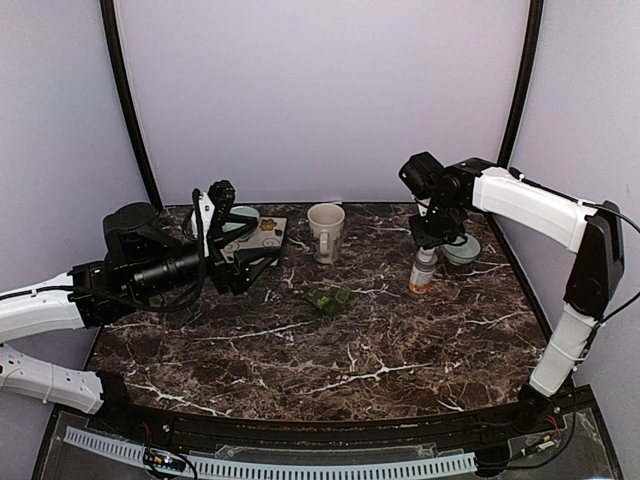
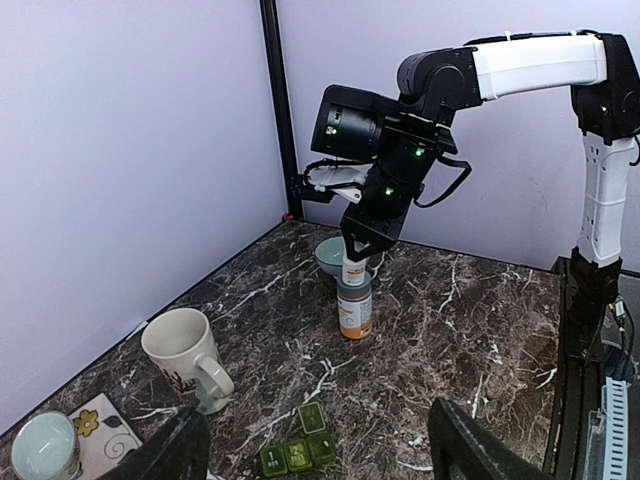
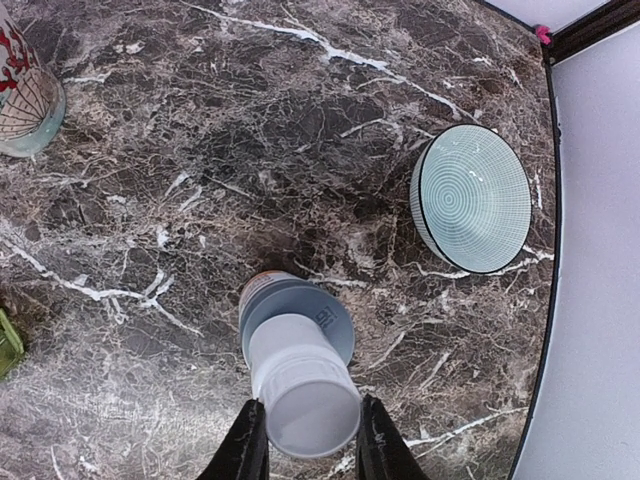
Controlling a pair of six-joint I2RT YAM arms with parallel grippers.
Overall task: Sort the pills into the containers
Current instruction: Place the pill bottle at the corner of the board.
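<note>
Right claw [image 3: 308, 440] is clamped on a small white bottle above the larger bottle; left claw [image 2: 318, 430] hangs apart, empty; green pill box [image 1: 328, 299] lies mid tabletop [image 1: 400, 350], well apart from bottle.

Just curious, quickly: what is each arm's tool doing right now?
Left tool: open, holding nothing.
Right tool: closed on a small white bottle.
</note>
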